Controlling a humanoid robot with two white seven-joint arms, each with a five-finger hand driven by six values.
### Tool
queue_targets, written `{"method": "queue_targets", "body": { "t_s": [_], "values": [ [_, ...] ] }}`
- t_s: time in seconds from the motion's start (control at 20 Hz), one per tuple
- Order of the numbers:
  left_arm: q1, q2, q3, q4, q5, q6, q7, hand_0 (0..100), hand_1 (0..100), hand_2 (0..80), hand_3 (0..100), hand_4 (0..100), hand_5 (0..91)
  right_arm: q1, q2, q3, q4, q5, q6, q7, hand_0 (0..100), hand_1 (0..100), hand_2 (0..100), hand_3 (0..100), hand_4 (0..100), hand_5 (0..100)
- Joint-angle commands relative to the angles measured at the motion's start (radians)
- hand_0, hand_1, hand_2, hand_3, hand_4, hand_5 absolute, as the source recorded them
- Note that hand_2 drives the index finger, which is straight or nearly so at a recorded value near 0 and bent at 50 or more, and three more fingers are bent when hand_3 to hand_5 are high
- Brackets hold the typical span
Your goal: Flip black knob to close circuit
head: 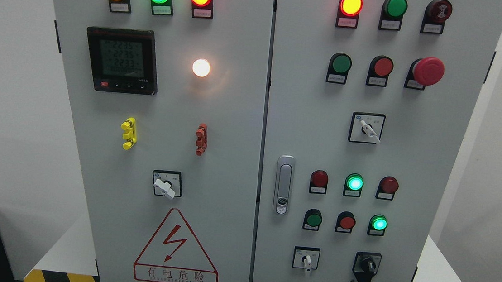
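**Black knob sits low on right door; no robot hand in view**

A grey cabinet (235,112) with 2 doors fills the head view. Neither robot hand appears, so whether their fingers are open or closed cannot be told.

The black knob (366,265) is in the bottom row of the right door, at the lower right, on a black plate. Its grip looks turned off upright, though the exact angle is hard to read. Just left of it in the same row is a white switch (307,260) with its lever pointing down.

Above that row are 2 rows of 3 round lamps and buttons. In the upper one the middle lamp (354,183) glows green between 2 dark red ones. In the lower one the right lamp (379,223) glows green. Higher up is a white selector (369,128), its lever pointing down-right. Above it is a red mushroom button (428,71), and a lit red lamp (351,5) heads the top row. A silver door handle (284,185) stands upright near the right door's left edge.

The left door carries 3 lit lamps on top, a meter (121,60) with a lit screen, a glowing white lamp (201,67), a yellow clip (129,133), a red clip (201,139), another white switch (165,186) and a red warning triangle (176,248).
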Motion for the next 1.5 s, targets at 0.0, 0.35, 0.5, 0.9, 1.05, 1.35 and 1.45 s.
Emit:
{"method": "queue_targets", "body": {
  "t_s": [0.0, 0.35, 0.5, 0.9, 1.05, 1.35, 1.45],
  "values": [
    [0.022, 0.0, 0.0, 0.0, 0.0, 0.001, 0.0, 12, 56, 0.0, 0, 0, 0.0, -0.061, 0.068, -0.04, -0.036, 0.045, 0.004, 0.018, 0, 0, 88, 100, 88, 88],
    [0.022, 0.0, 0.0, 0.0, 0.0, 0.001, 0.0, 12, 56, 0.0, 0, 0, 0.0, -0.148, 0.064, -0.1, 0.021, 0.041, 0.022, 0.035, 0, 0, 88, 100, 88, 88],
    [0.022, 0.0, 0.0, 0.0, 0.0, 0.001, 0.0, 12, 56, 0.0, 0, 0, 0.0, -0.153, 0.059, -0.127, 0.027, 0.039, 0.023, 0.044, 0, 0, 89, 100, 88, 88],
    [0.022, 0.0, 0.0, 0.0, 0.0, 0.001, 0.0, 12, 56, 0.0, 0, 0, 0.0, -0.18, 0.056, -0.158, 0.042, 0.033, 0.024, 0.047, 0, 1, 89, 100, 88, 88],
    [0.022, 0.0, 0.0, 0.0, 0.0, 0.001, 0.0, 12, 56, 0.0, 0, 0, 0.0, -0.206, 0.056, -0.179, 0.064, 0.03, 0.026, 0.049, 0, 1, 89, 100, 88, 88],
    [0.022, 0.0, 0.0, 0.0, 0.0, 0.001, 0.0, 12, 56, 0.0, 0, 0, 0.0, -0.242, 0.033, -0.181, 0.083, 0.027, 0.039, 0.072, 0, 2, 89, 100, 88, 88],
    [0.022, 0.0, 0.0, 0.0, 0.0, 0.001, 0.0, 12, 56, 0.0, 0, 0, 0.0, -0.248, 0.012, -0.182, 0.096, 0.027, 0.039, 0.072, 0, 2, 89, 100, 88, 88]
  ]
}}
